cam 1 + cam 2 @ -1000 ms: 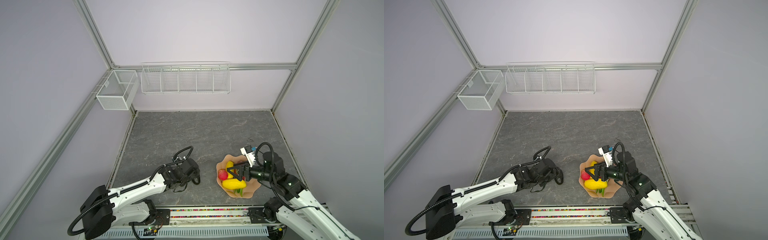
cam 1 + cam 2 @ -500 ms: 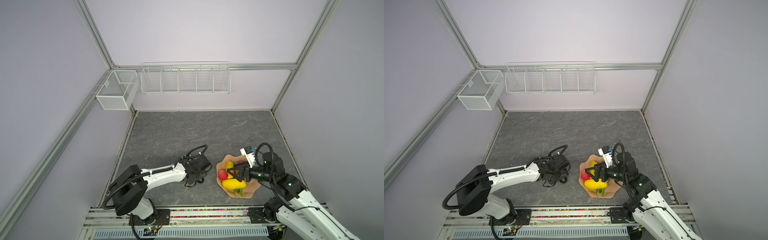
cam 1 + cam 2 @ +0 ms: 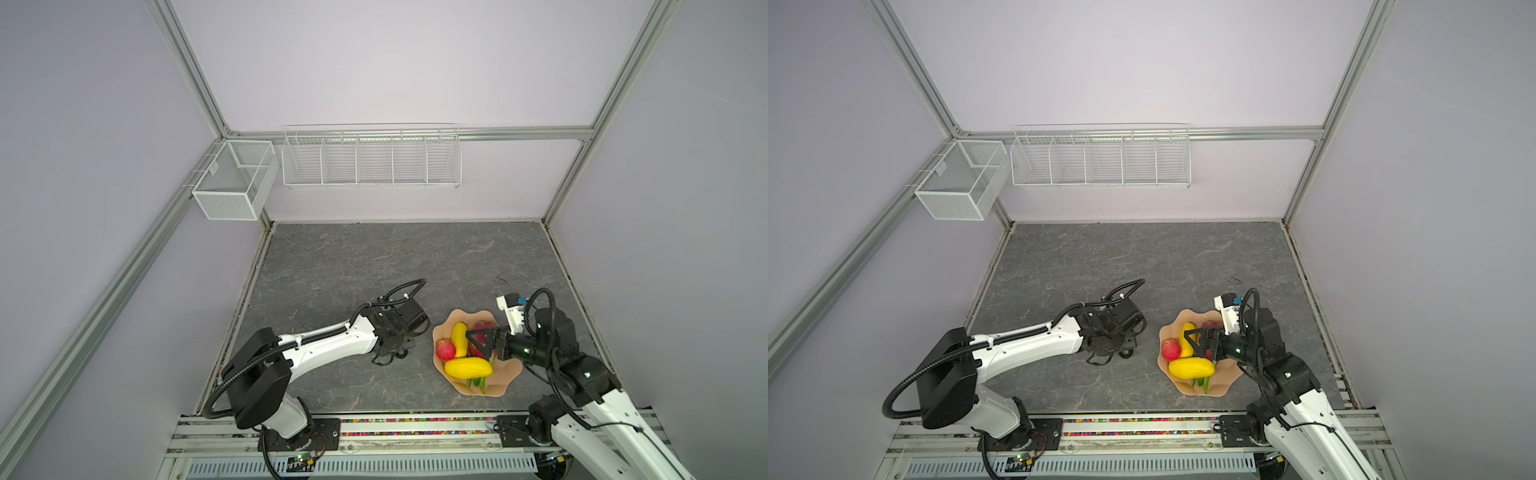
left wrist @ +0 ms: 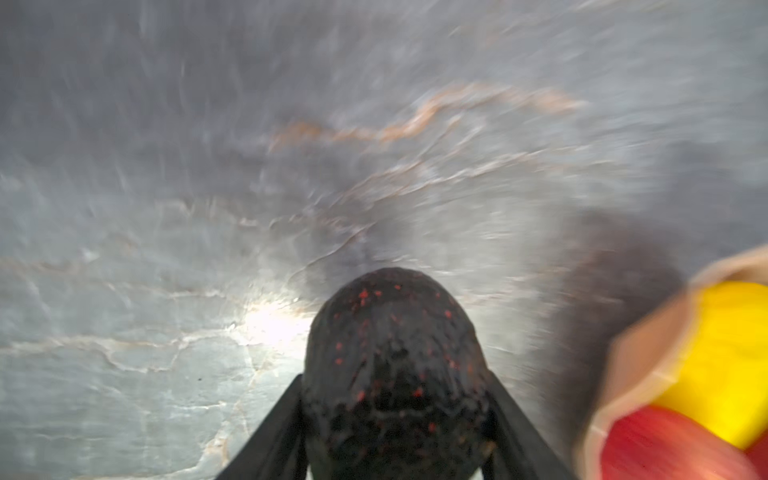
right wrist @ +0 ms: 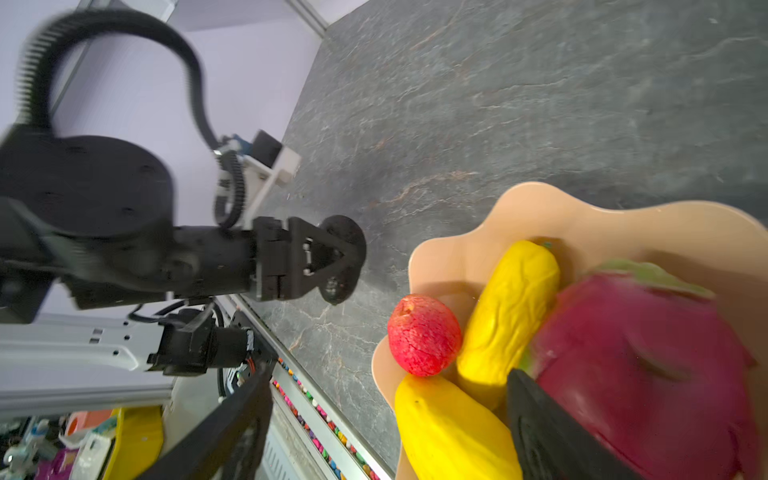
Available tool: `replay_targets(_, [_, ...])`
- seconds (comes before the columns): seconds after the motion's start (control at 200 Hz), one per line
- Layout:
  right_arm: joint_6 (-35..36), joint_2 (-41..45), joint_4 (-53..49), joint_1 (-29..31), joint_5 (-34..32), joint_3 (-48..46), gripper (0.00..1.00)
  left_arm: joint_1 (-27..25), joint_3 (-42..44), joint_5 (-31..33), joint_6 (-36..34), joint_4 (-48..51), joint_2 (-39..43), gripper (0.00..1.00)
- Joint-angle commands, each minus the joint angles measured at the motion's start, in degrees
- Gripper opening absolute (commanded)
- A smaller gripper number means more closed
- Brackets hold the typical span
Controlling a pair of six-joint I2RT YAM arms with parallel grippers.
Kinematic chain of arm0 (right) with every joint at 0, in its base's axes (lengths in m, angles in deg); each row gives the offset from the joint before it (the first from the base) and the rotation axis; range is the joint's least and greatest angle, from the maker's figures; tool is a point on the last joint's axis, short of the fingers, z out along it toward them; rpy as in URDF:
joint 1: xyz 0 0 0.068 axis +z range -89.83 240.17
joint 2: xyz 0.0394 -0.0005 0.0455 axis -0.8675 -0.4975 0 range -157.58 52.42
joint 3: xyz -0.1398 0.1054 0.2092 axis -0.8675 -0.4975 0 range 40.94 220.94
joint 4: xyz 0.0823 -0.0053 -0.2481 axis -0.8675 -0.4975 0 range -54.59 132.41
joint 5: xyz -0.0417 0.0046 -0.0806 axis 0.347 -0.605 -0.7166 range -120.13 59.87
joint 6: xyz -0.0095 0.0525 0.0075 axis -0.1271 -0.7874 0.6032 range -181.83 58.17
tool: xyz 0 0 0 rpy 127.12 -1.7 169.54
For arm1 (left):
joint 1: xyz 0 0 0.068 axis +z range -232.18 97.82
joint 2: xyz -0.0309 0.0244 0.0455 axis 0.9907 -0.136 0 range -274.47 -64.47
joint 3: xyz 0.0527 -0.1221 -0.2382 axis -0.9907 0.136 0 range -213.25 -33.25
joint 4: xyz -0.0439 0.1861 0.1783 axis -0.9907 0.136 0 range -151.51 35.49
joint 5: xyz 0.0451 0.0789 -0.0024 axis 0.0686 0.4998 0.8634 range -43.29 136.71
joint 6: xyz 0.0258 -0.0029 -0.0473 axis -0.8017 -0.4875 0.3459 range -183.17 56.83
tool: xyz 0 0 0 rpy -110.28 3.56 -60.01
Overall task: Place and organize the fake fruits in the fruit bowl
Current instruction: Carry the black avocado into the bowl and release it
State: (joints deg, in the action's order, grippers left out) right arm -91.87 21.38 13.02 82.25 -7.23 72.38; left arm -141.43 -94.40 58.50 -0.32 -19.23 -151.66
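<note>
My left gripper [image 4: 395, 376] is clamped narrow on the avocado [image 4: 395, 332], lower centre of the left wrist view. I'd lift it over the rim of the fruit bowl [image 3: 505, 376], lower right in a top view, clear of the wide-open right gripper [image 3: 478, 343].

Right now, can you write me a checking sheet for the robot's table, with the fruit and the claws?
Surface: dark grey stone-look tabletop, mostly bare.
Job's things: far yellow fruit, near yellow fruit, red fruit and dragon fruit lie in the peach fruit bowl; avocado outside it.
Clutter: one dark speck beyond the bowl, too small to name.
Grippers: left gripper shut on the avocado beside the bowl; right gripper open over the bowl.
Cables: left wrist hose and right wrist hose loop clear of the fruit.
Surroundings: long wire basket and small mesh basket on the wall rails, nothing seen inside.
</note>
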Motion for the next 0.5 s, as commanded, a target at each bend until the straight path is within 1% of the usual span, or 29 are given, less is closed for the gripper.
replay_targets(0.0, [-1.86,2.77,-5.19,-2.63,-1.15,-0.99,0.89,-0.08,-5.31,0.68,-10.30,0.82,2.30,0.46])
replay_targets(0.125, [-3.45,4.66,-10.60,-3.62,-4.01,0.33,0.89,-0.98,-9.16,-5.40,-18.05,-5.03,1.11,0.45])
replay_targets(0.245, [-6.87,8.68,-16.77,-4.10,-8.67,1.59,0.89,-4.04,-15.09,-9.63,-23.73,-8.56,-1.83,0.45])
replay_targets(0.295, [-8.51,10.97,-19.36,-4.15,-9.68,2.25,0.89,-4.89,-17.76,-12.15,-25.19,-9.15,-3.94,0.45])
replay_targets(0.395, [-10.53,16.86,-22.68,-4.14,-9.15,2.81,0.89,-6.09,-22.11,-17.85,-26.93,-11.07,-8.98,0.45])
replay_targets(0.495, [-11.05,21.65,-24.60,-4.08,-9.07,4.15,0.89,-7.79,-27.42,-21.25,-28.47,-11.07,-14.32,0.45])
